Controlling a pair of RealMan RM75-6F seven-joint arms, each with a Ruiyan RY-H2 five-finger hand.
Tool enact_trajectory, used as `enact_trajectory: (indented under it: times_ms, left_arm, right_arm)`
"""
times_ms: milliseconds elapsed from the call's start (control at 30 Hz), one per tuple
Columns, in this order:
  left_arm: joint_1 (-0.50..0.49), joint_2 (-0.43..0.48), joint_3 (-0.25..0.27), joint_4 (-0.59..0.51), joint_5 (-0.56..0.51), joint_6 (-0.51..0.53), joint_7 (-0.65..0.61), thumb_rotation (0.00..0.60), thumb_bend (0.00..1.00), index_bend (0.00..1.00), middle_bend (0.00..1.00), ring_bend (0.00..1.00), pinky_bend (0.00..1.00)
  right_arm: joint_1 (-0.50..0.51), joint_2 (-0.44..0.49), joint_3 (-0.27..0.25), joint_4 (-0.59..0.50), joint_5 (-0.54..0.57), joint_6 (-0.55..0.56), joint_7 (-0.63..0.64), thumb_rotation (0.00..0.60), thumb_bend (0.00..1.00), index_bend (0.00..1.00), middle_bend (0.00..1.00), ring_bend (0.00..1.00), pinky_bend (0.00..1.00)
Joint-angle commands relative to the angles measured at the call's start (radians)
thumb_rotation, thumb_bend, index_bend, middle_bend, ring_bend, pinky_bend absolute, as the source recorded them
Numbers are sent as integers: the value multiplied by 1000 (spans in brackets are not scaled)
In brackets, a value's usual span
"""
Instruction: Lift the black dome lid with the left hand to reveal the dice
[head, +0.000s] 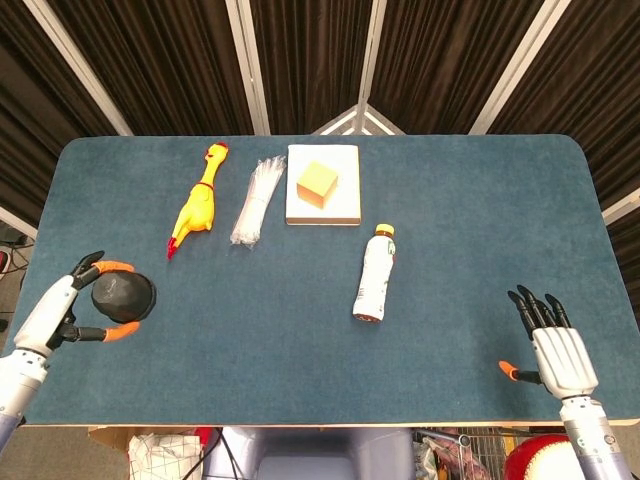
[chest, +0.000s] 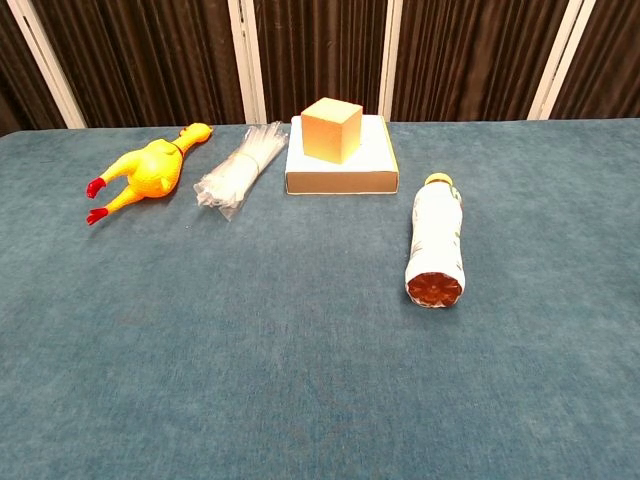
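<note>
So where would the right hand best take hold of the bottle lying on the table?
Around the body's middle, from above. The bottle lies on its side, cap away from the robot and base toward it, so its long sides are exposed to fingers closing across its width. The right hand is open, off to its right.

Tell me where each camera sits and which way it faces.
Head view: high above the near edge, looking down on the table; shows left hand holding the lid and right hand.
Chest view: low at the near edge, looking across; no hands.
Shared: chicken, bottle, cube.
</note>
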Motion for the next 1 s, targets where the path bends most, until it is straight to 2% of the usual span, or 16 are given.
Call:
enact_trajectory:
  times_ms: [33,167,500,667,833,1000]
  left_arm:
    - [-58,-317,52,270,-73,-86,92,600,543,311,498,0,0]
    - [-92,-461,41,369,-127,-52,183,600,543,298,497,0,0]
    - [-135,-662,26,540,-173,4,308,600,543,301,502,0,0]
    - [-141,-714,25,602,-191,-5,311,600,543,299,501,0,0]
    - [-137,-766,26,675,-162,4,285,600,543,295,492,0,0]
    - [-137,-778,26,693,-145,0,273,600,542,289,450,0,0]
  right_arm:
    - [3,-5,0,4,2,-6,-3,600,148,0,0,153,0]
    - [8,-10,3,13,11,-18,-3,600,147,0,0,153,0]
    - [13,-15,1,22,11,-28,8,600,147,0,0,153,0]
    - [17,-17,3,27,17,-37,12,600,147,0,0,153,0]
    - [20,-17,4,29,24,-46,13,600,148,0,0,153,0]
    - [17,-18,1,34,21,-41,19,600,147,0,0,153,0]
